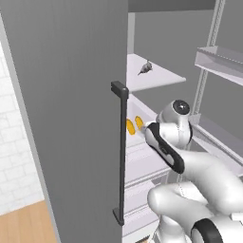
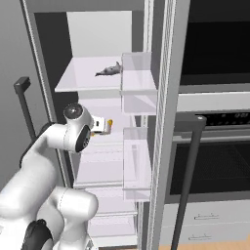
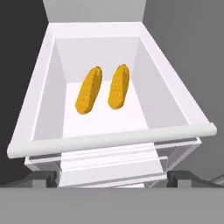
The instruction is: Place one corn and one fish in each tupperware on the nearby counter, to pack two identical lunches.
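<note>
OK, I'm at the open fridge, one fish already taken out. Gripper [image 3: 112, 177] spread wide, nothing in it, hovering over the white drawer [image 3: 109, 142]. Two corn cobs side by side on the drawer floor: left cob [image 3: 89, 89], right cob [image 3: 119, 86], close but not touching. Fish [image 2: 109, 70] up on the shelf [image 2: 78, 80] above. Tupperware, counter: not in sight. Next, I reckon: drop in, centre the jaws on one cob w/o nudging its twin, close, lift out.
</note>
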Controlling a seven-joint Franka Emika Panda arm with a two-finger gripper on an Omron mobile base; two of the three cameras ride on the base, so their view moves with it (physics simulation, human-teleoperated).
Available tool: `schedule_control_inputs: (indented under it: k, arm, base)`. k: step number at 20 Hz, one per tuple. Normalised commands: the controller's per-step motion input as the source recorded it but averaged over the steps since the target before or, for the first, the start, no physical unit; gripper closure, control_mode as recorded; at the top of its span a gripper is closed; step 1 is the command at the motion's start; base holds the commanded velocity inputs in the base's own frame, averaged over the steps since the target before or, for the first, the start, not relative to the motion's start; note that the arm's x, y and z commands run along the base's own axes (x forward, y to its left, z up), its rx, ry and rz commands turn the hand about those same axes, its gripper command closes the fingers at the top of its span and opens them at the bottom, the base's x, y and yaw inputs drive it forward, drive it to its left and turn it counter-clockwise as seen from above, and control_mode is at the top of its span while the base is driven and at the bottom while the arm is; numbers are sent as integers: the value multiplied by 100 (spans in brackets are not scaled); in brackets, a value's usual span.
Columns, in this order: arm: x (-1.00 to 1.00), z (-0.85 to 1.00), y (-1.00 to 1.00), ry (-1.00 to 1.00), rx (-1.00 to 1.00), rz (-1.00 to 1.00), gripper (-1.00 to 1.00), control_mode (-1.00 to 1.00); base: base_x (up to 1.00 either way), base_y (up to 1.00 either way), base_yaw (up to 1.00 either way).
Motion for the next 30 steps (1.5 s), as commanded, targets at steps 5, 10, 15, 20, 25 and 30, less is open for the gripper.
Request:
schedule_control_inputs:
  k: [5, 10, 15, 20, 25, 30]
  arm:
    - [70, -28, 0, 4, 0, 0, -100, -100]
    - [62, -27, 0, 5, 0, 0, -100, -100]
    - [53, -34, 0, 5, 0, 0, -100, -100]
    - [51, -37, 0, 2, 0, 0, -100, -100]
    - [52, -33, 0, 0, 0, 0, -100, -100]
    - [51, -36, 0, 1, 0, 0, -100, -100]
  base:
    - [0, 0, 0]
    - [0, 0, 0]
    - [0, 0, 0]
    - [0, 0, 0]
    - [0, 0, 0]
    - [0, 0, 0]
